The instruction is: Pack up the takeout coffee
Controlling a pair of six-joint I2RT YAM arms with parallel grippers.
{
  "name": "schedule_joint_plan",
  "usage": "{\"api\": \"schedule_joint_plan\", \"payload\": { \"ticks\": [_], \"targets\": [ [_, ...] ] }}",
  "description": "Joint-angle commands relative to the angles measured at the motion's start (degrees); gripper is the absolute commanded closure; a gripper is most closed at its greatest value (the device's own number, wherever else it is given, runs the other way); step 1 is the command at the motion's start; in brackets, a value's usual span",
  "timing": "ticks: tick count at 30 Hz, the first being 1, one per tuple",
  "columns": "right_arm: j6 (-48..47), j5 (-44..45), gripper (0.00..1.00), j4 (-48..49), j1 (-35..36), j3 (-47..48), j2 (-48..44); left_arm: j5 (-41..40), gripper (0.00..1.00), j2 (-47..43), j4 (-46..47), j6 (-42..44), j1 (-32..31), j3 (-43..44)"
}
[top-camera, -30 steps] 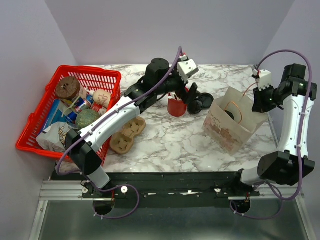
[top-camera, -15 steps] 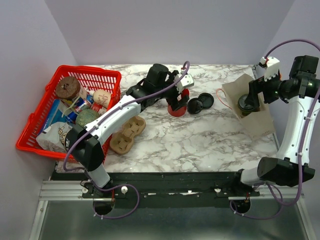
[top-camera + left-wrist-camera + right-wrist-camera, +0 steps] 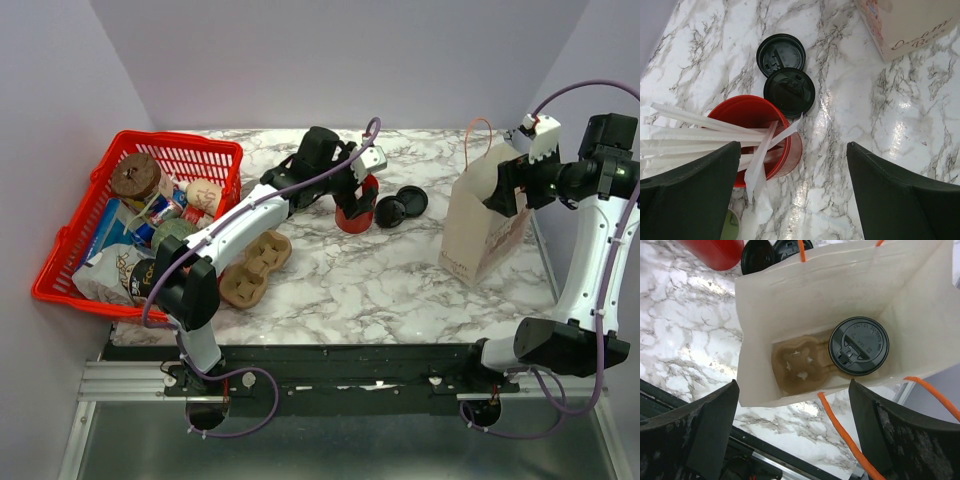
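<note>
Black plastic is all that shows of the takeout coffee (image 3: 858, 345): its round lid faces up from the bottom of a cream paper bag (image 3: 805, 285), seated in one pocket of a brown pulp cup carrier (image 3: 797, 362). The bag (image 3: 485, 225) stands upright near the right edge of the desk, toward the far right corner. The right gripper (image 3: 792, 385) hangs directly above the bag's open mouth, jaws spread wide, the coffee below and a little to one side of their midline, not touched. An orange cord handle (image 3: 840, 432) crosses the bag's rim by 1 finger.

Script on the bag's side (image 3: 920, 37) begins "Dream"; the rest is cut off. The embossed lettering on the lid is too small to read.

The left gripper (image 3: 792, 150), jaws also apart and holding nothing, hovers over a red cup (image 3: 755, 125) of wrapped white straws (image 3: 705, 135) near the desk's far edge, with 2 loose black lids (image 3: 789, 91) just beside it.
</note>
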Motion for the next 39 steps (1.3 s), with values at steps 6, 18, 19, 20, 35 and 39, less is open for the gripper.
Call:
{"api": "schedule_joint_plan", "payload": {
  "ticks": [6, 18, 19, 20, 35, 39],
  "targets": [
    [2.2, -0.3, 0.02, -6.0, -0.4, -2.4, -1.2, 2.5, 0.06, -1.6, 2.6, -1.5, -0.1, -0.1],
    [4.2, 7.2, 0.08, -9.4, -0.4, -7.5, -5.8, 4.5, 0.09, -3.1, 4.6, -5.3, -0.2, -1.6],
    [4.2, 7.3, 0.15, -9.5, -0.4, -8.0, -6.2, 4.7, 0.09, -3.3, 4.8, -5.5, -0.2, -1.8],
    [4.2, 7.5, 0.18, -9.7, -0.4, -8.3, -6.6, 4.8, 0.09, -3.3, 5.1, -5.7, -0.2, -1.9],
    [3.4, 18.6, 0.30, -10.3, -0.4, -19.7, -14.5, 5.4, 0.10, -2.3, 5.3, -3.8, -0.3, -2.4],
    [4.6, 18.7, 0.36, -10.4, -0.4, -19.2, -15.6, 6.2, 0.10, -2.3, 5.8, -4.2, -0.3, -2.9]
  ]
}}
